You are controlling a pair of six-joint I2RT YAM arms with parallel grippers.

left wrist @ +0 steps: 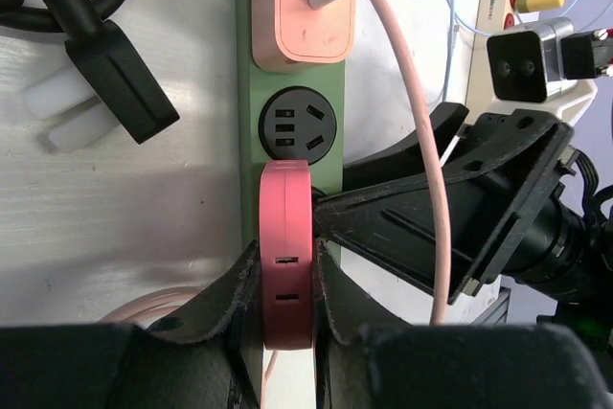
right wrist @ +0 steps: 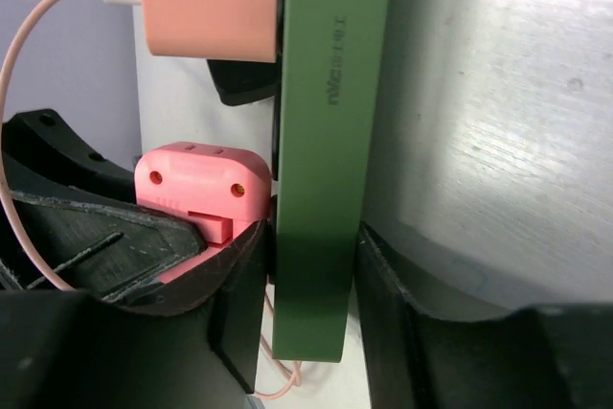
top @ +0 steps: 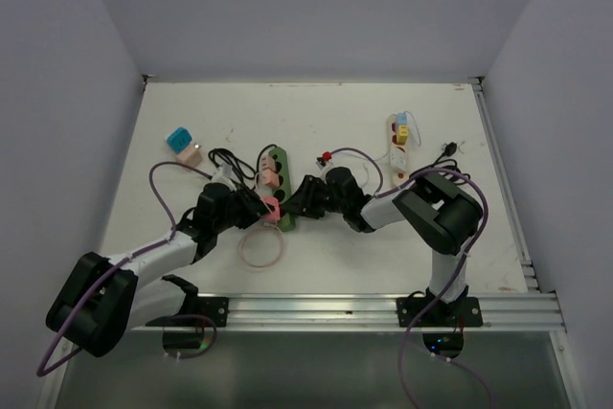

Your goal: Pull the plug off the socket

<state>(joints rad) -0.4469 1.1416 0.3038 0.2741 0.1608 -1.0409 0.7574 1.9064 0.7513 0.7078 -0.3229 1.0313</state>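
A green power strip (top: 277, 184) lies mid-table. A red plug (top: 271, 206) sits at its near end, against the strip's face. My left gripper (top: 257, 204) is shut on the red plug (left wrist: 287, 265), one finger on each flat side. My right gripper (top: 293, 206) is shut across the near end of the strip (right wrist: 330, 141), its fingers (right wrist: 239, 284) on both long sides. The red plug (right wrist: 196, 184) shows beside the strip in the right wrist view. A peach adapter (left wrist: 302, 7) with a pink cable fills a farther socket. One socket (left wrist: 298, 124) between them is empty.
A white power strip (top: 400, 148) with yellow and blue plugs lies at the back right. A blue adapter (top: 179, 139) and a black cable with plug (left wrist: 124, 83) lie to the left. A pink cable loop (top: 261, 248) lies near the front rail (top: 383, 311).
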